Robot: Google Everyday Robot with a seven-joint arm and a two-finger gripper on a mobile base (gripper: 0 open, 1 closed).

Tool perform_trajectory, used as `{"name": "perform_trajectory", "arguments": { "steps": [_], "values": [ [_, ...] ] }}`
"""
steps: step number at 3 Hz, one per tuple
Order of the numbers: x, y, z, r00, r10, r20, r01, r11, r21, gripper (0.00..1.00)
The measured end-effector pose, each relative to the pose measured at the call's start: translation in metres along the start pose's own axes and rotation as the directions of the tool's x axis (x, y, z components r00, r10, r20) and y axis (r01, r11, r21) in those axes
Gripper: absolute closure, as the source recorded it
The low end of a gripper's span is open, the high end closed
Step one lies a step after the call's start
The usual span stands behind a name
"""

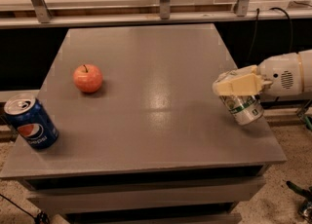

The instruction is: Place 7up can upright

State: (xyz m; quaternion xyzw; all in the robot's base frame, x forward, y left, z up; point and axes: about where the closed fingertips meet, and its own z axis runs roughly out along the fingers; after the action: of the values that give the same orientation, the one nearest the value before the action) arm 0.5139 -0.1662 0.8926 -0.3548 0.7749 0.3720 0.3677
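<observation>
1. at the right edge of the frame, the gripper reaches in over the right side of the desk, and its white arm runs off the picture.
2. its cream fingers are clamped on the upper part of the 7up can; the can's top is mostly hidden behind them.
3. the can sits at mid-right of the frame, plainly tilted: top leaning to the upper left, base pointing to the lower right. the base is close to the desk surface near its right edge, but i cannot tell whether it touches.
4. done, as far as i can judge: the can is grasped and is over the desk.
5. left: bring the can to vertical, set its base flat on the desk, let go, and draw clear without tipping it.
6. the apple at centre left and the pepsi can at lower left are well apart from the 7up can, so neither looks likely to crowd the placing.
</observation>
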Motion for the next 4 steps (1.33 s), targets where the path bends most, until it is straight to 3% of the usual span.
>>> {"name": "perform_trajectory", "arguments": {
  "steps": [1,2,3,4],
  "values": [
    [-0.012,-0.002,-0.019,0.988,0.035,0.153,-0.027,0.9981,-0.055,1.00],
    [-0.023,0.001,-0.035,0.946,0.046,0.320,-0.013,0.9945,-0.103,1.00],
    [-0.031,0.005,-0.047,0.871,0.023,0.490,0.046,0.9907,-0.128,1.00],
    [-0.034,0.007,-0.044,0.878,0.016,0.479,0.052,0.9902,-0.129,1.00]
  ]
}}
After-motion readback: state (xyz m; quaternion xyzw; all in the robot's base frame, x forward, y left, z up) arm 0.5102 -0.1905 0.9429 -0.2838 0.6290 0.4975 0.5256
